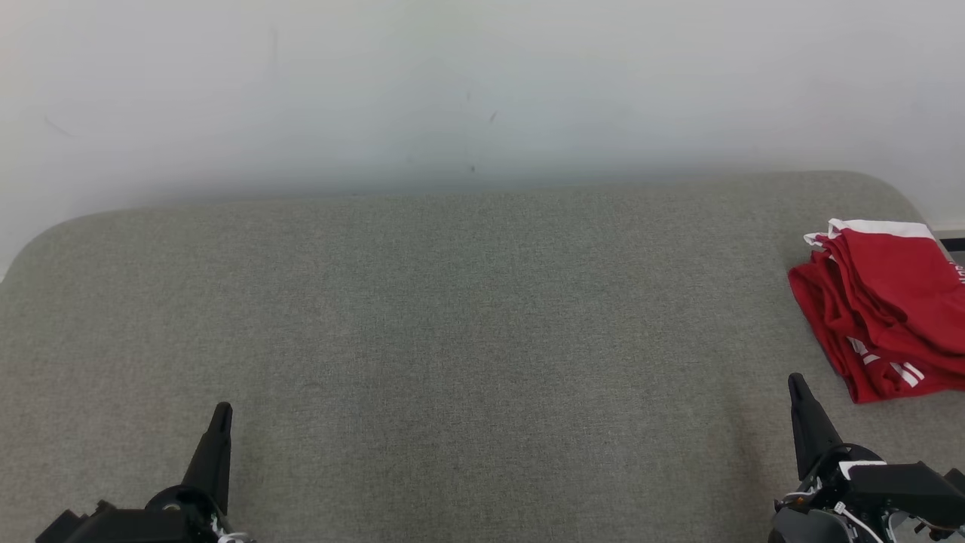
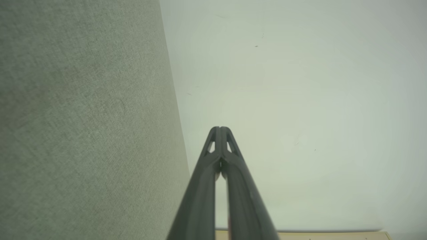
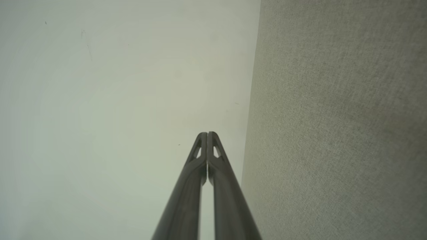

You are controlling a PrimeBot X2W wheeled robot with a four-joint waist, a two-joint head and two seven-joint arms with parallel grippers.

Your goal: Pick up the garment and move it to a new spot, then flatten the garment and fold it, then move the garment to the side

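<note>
The garment (image 1: 889, 309) is red with white trim and stripes, folded into a stack at the far right edge of the grey-green cushioned surface (image 1: 452, 317). My left gripper (image 1: 222, 411) rests at the lower left, shut and holding nothing, far from the garment. My right gripper (image 1: 795, 381) sits at the lower right, also shut and holding nothing, a short way in front and to the left of the garment. In the left wrist view the left gripper (image 2: 220, 128) has its tips pressed together against the pale wall. In the right wrist view the right gripper (image 3: 207, 134) is closed the same way.
A pale wall (image 1: 482, 90) rises behind the cushioned surface. The surface has rounded back corners and broad bare fabric across its middle and left. A strip of wood-coloured board (image 2: 333, 235) shows low in the left wrist view.
</note>
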